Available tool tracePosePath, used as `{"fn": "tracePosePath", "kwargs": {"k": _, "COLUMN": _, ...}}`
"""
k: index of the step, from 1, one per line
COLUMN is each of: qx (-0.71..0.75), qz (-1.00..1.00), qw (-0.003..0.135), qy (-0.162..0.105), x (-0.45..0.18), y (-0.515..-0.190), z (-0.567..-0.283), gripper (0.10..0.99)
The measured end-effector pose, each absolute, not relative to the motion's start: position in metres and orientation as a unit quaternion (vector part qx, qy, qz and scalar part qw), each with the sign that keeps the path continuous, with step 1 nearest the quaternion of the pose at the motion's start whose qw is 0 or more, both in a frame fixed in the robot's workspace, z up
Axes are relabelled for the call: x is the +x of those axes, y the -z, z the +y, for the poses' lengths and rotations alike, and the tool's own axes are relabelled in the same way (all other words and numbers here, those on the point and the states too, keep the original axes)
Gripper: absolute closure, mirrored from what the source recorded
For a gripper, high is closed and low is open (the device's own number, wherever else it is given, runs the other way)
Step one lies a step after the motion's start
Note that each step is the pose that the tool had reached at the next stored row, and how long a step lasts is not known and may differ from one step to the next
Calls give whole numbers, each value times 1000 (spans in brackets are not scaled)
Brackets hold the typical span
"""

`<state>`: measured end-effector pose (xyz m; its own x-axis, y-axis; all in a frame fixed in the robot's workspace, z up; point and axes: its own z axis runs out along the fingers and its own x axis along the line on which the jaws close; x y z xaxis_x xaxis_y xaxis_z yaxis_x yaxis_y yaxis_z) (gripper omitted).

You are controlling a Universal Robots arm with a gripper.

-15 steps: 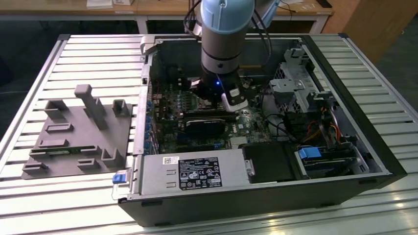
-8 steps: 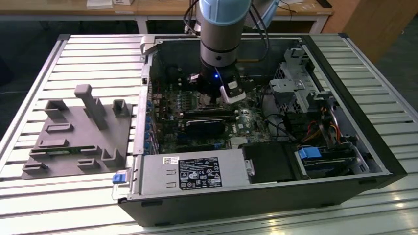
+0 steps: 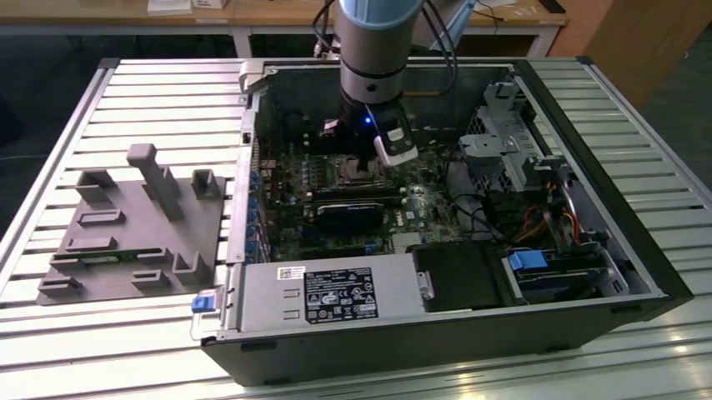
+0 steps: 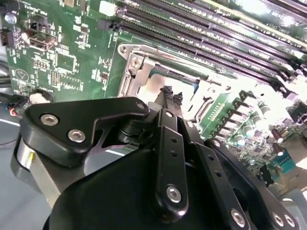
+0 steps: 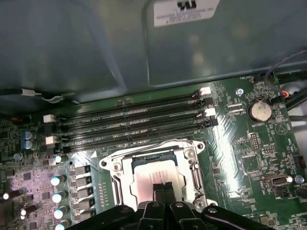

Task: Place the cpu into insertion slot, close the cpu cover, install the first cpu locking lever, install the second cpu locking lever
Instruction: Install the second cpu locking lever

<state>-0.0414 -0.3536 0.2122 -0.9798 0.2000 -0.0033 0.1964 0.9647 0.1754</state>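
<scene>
Exterior view – scene: an open black desktop computer case [image 3: 623, 275] is laid on a slatted metal table [image 3: 133, 92]; a grey moulded fixture plate [image 3: 122, 233] is set at the exterior view's left, just beside the case.
Exterior view – arm: a silver-and-blue robot arm [image 3: 373, 50] is lowered into the case over the green circuit board [image 3: 323, 237], above the socket area.
Exterior view – writing: a white label is seen on the grey power-supply box [image 3: 333, 292] at the near edge; its print is left unread.
Second wrist view – gripper: the black two-finger gripper [image 4: 169, 96] is seen with its tips brought together, nothing clamped between them, poised right at the chip.
Second wrist view – socket: the insertion slot, a square socket with silvery metal rim [image 4: 136, 72], is seen partly behind the fingertips.
First wrist view – cpu: the cpu, a small flat square chip with silvery-grey metal top [image 5: 156, 177], is seated in the insertion slot, near the black memory slots [image 5: 134, 120].
First wrist view – cover: the cpu cover, a thin silvery square metal frame [image 5: 189, 158], appears laid down around the chip; lever state cannot be told.
First wrist view – writing: a white sticker [image 5: 184, 10] is seen on the grey case wall, text partly cut off.
Handling (judged): the chip is light, stiff and fragile underneath; it is best held by opposite edges; the frame is thin, springy and smooth, best pushed at its rim.
</scene>
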Motion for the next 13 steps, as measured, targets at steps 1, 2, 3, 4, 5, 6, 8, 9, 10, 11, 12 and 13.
{"fn": "tracePosePath", "kwargs": {"k": 1, "qx": 100, "qz": 991, "qw": 11, "qy": -87, "x": -41, "y": -214, "z": -353, "gripper": 984}}
{"fn": "tracePosePath", "kwargs": {"k": 2, "qx": 100, "qz": 991, "qw": 11, "qy": -86, "x": -41, "y": -216, "z": -352, "gripper": 984}}
{"fn": "tracePosePath", "kwargs": {"k": 3, "qx": 100, "qz": 991, "qw": 11, "qy": -86, "x": -41, "y": -218, "z": -351, "gripper": 984}}
{"fn": "tracePosePath", "kwargs": {"k": 4, "qx": 100, "qz": 991, "qw": 11, "qy": -85, "x": -41, "y": -220, "z": -350, "gripper": 984}}
{"fn": "tracePosePath", "kwargs": {"k": 5, "qx": 100, "qz": 991, "qw": 12, "qy": -85, "x": -41, "y": -222, "z": -350, "gripper": 984}}
{"fn": "tracePosePath", "kwargs": {"k": 6, "qx": 100, "qz": 991, "qw": 12, "qy": -84, "x": -41, "y": -223, "z": -350, "gripper": 984}}
{"fn": "tracePosePath", "kwargs": {"k": 8, "qx": 100, "qz": 991, "qw": 12, "qy": -84, "x": -41, "y": -224, "z": -349, "gripper": 984}}
{"fn": "tracePosePath", "kwargs": {"k": 9, "qx": 100, "qz": 991, "qw": 12, "qy": -84, "x": -41, "y": -224, "z": -349, "gripper": 984}}
{"fn": "tracePosePath", "kwargs": {"k": 10, "qx": 100, "qz": 991, "qw": 12, "qy": -84, "x": -41, "y": -224, "z": -349, "gripper": 984}}
{"fn": "tracePosePath", "kwargs": {"k": 11, "qx": 100, "qz": 991, "qw": 12, "qy": -84, "x": -41, "y": -224, "z": -349, "gripper": 984}}
{"fn": "tracePosePath", "kwargs": {"k": 12, "qx": 100, "qz": 991, "qw": 12, "qy": -84, "x": -41, "y": -224, "z": -349, "gripper": 984}}
{"fn": "tracePosePath", "kwargs": {"k": 13, "qx": 100, "qz": 991, "qw": 12, "qy": -84, "x": -41, "y": -224, "z": -349, "gripper": 984}}
